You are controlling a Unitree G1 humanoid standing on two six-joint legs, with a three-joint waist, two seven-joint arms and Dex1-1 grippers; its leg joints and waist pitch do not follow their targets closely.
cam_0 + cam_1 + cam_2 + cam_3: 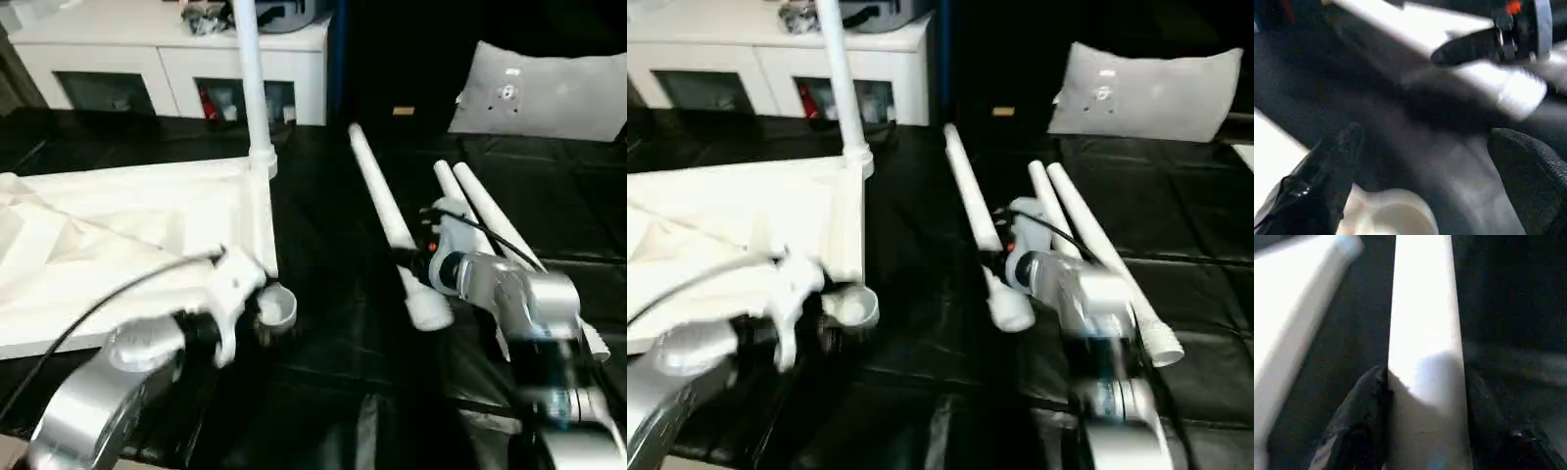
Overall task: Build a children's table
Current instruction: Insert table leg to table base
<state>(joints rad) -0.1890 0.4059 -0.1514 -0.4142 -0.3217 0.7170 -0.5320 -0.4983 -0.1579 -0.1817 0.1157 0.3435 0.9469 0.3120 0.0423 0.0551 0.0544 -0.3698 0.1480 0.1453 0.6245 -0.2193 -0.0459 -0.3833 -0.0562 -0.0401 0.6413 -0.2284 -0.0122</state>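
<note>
The white table top (127, 235) lies upside down on the left, with one leg (251, 78) standing upright in its far right corner socket. My left gripper (266, 319) hovers open at the near right corner socket (278, 306), with its fingers (1327, 181) spread wide above the socket (1396, 215). A loose leg (384, 211) lies slanted on the black mat in the middle. My right gripper (423, 257) is shut on this leg near its thick end, and the leg (1422, 357) sits between both fingers (1364, 426). Two more legs (485, 220) lie side by side further right.
A white cabinet (167, 59) with glass doors stands along the back left. A grey-white cushion (544, 88) rests at the back right. A black mat (333, 372) covers the floor. My right gripper (1474, 46) also appears in the left wrist view, beyond the socket.
</note>
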